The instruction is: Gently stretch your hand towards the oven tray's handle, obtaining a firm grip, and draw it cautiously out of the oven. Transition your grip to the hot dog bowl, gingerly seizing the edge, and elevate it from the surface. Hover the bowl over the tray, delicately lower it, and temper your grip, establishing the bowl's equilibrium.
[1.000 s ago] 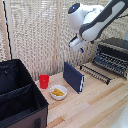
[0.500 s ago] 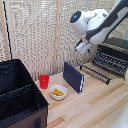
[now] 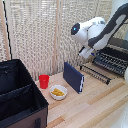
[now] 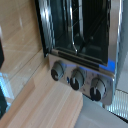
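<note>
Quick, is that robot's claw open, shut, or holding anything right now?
Gripper: raised near the oven, nothing visibly in it; it is open.

Oven (image 3: pixel 118 50) cut off at the exterior view's right edge — both views blurred
</note>
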Tool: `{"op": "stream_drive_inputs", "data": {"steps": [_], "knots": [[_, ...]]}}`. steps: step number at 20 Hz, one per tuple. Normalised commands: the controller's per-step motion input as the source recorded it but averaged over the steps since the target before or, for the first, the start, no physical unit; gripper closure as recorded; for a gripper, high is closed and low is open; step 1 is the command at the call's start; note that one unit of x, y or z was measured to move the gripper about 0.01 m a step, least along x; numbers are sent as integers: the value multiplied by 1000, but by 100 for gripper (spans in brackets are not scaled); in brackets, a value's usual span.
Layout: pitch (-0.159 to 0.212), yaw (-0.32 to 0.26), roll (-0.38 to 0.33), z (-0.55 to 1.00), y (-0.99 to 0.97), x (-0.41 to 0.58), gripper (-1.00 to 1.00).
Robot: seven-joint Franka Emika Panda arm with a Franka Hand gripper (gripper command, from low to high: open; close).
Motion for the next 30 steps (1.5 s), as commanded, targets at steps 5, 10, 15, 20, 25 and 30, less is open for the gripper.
{"op": "stream_drive_inputs", "data": {"steps": [5,10,15,20,25,30], "knots": [[51,66,-184,-151,-450,259,-100],[59,44,-197,-192,-433,143,-100],[3,4,-110,-102,-575,0,-100],[0,0,-26,-42,-722,0,-100],[23,133,-2,0,-606,-23,-100],[63,250,-24,0,-434,-5,-100]]}}
